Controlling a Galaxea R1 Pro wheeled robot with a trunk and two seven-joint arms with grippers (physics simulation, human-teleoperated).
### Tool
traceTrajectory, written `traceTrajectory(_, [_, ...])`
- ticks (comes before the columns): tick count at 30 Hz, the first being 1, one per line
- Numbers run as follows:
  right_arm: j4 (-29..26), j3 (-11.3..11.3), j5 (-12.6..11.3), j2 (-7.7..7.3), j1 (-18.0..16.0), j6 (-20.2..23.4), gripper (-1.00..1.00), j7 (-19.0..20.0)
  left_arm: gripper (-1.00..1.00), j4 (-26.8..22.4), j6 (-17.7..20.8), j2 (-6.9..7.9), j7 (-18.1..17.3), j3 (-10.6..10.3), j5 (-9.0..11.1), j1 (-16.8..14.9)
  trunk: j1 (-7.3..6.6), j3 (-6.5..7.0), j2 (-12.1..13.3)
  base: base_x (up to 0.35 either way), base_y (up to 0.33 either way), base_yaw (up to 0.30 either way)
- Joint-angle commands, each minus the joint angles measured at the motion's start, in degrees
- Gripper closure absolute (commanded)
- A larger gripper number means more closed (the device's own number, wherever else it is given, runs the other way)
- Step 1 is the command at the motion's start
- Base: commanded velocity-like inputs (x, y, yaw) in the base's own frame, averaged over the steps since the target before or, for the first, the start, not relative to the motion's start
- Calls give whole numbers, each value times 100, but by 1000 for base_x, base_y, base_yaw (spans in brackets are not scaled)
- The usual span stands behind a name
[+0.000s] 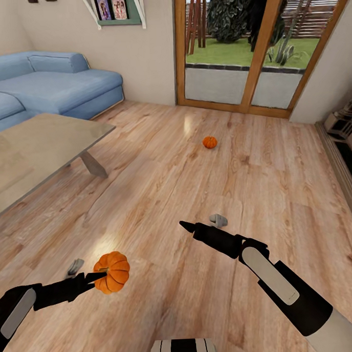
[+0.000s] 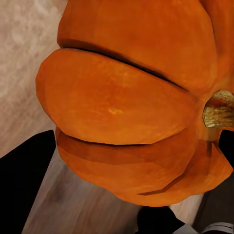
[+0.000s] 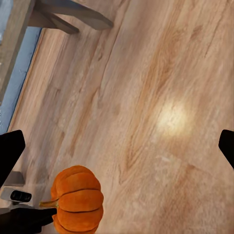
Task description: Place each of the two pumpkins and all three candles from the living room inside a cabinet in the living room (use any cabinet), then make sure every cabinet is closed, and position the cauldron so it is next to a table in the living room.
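A living room with a pale wood plank floor [image 1: 160,161] spreads ahead, with a blue sofa [image 1: 49,87] at about ten o'clock in the head view, a glass patio door [image 1: 242,45] at twelve to one o'clock opening onto a lawn, and a small shelf [image 1: 118,12] with pictures on the wall above the sofa. A low grey table [image 1: 36,151] stands at nine o'clock, its top bare and an angled leg showing beneath it. The left end effector [image 1: 96,278] at seven o'clock is clenched on one pumpkin [image 1: 112,272], holding it clear above the floor; the left wrist view has that pumpkin [image 2: 131,102] pressed up close, its ribbed orange skin and tan stem stub visible, with the dark fingers [image 2: 24,185] at either side of it. The right wrist view also catches this held pumpkin [image 3: 77,199] with the left arm's dark tip against its stem side. The second pumpkin [image 1: 210,142] sits on the floor at about one o'clock, well apart from both arms and short of the patio door. The right end effector [image 1: 188,226] reaches forward at five o'clock, carrying nothing; its fingers [image 3: 9,151] stand far apart at the edges of its wrist view, so it looks released, though the head view shows it edge-on and less clearly. A dark low unit [image 1: 349,153] lines the wall at three o'clock.
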Motion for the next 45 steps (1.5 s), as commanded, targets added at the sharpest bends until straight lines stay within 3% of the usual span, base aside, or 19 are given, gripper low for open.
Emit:
traceTrajectory(1, [-6, 10, -62, -4, -6, -2, -100, -55, 100, 0, 22, 5, 1, -13, 18, -2, -3, 28, 0, 0, 0, -83])
traceTrajectory(16, [16, 3, -75, -4, -6, -2, -100, -60, 100, 0, 21, 5, 1, -13, 11, -2, -42, 491, 20, 0, 0, -98])
traceTrajectory(23, [15, 2, -77, -4, -6, -2, -100, -45, 100, 0, 22, 5, 1, -13, 17, -2, -60, 655, 29, 0, 0, -21])
traceTrajectory(31, [24, 1, -84, -4, -6, -2, -100, -29, 100, 0, 22, 10, 1, -13, 21, -2, -80, 854, 40, 0, 0, -239])
traceTrajectory(45, [59, 1, -84, 3, -6, -2, -100, -28, 100, 3, 22, 59, -33, -5, 83, -2, -80, 900, 40, 58, 0, -207])
